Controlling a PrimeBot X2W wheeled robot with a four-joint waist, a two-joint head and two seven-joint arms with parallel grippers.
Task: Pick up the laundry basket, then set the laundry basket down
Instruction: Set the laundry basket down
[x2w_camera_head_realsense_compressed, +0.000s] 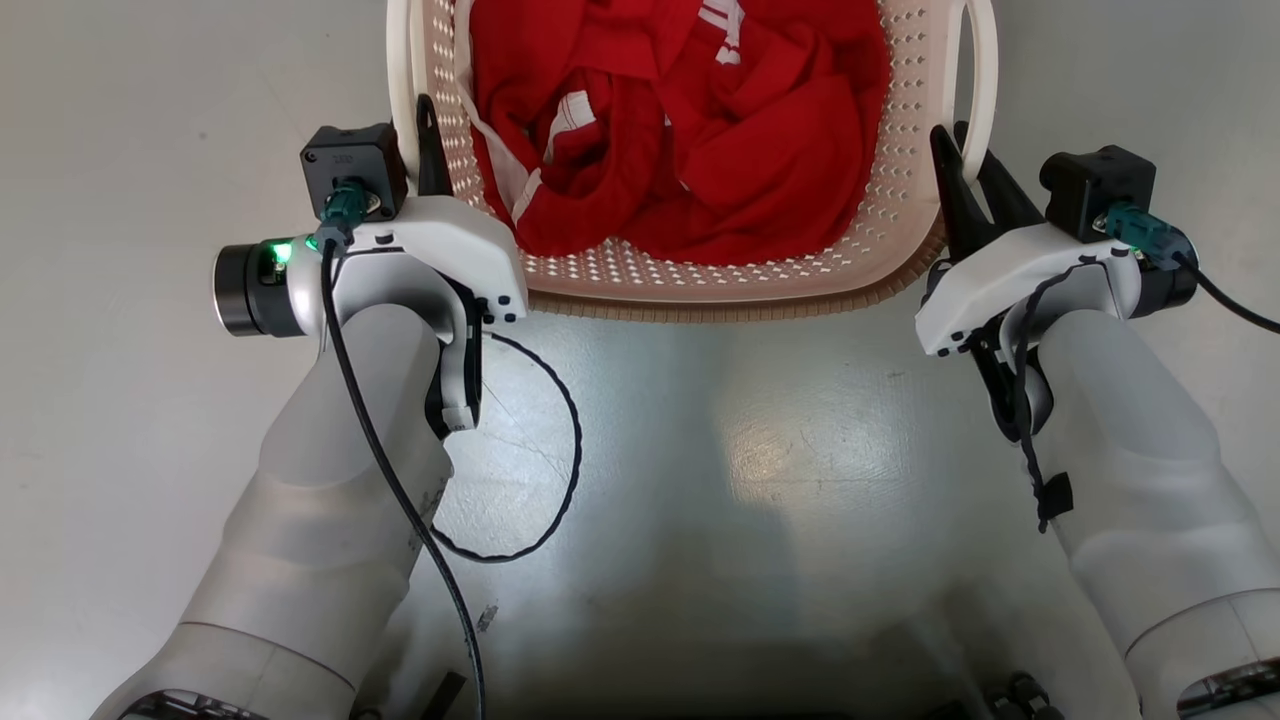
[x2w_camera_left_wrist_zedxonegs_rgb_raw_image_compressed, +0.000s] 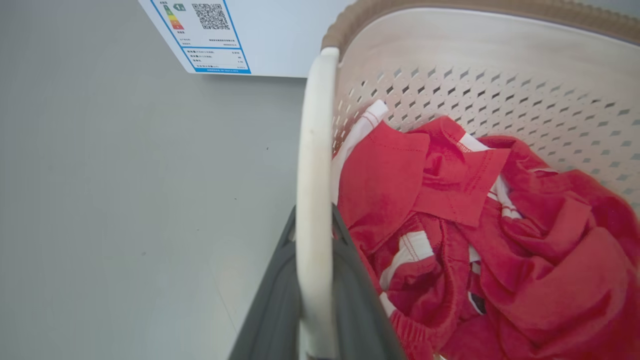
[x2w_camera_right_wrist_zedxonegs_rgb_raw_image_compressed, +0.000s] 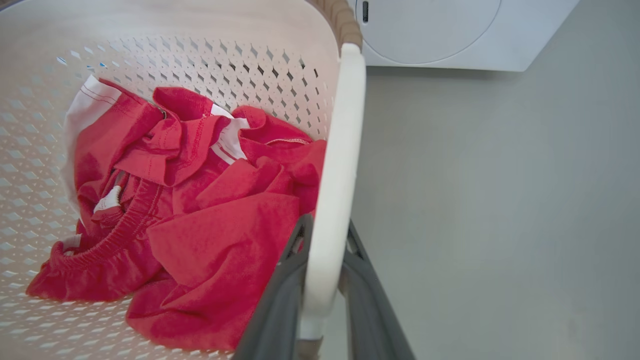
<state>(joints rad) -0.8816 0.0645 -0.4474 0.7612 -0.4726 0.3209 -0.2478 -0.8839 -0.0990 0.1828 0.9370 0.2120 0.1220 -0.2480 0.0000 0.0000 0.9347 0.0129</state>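
Observation:
The laundry basket is cream-white and perforated with a brown ribbed rim, and sits at the top centre of the head view, holding crumpled red and white clothes. My left gripper is shut on the basket's left loop handle; in the left wrist view the dark fingers flank the white bar. My right gripper is shut on the right loop handle, with its fingers on either side of it. Whether the basket rests on the floor cannot be told.
A white washing machine stands just beyond the basket; its side bears an energy label. Pale grey floor spreads out on all sides. A black cable loop hangs by my left forearm.

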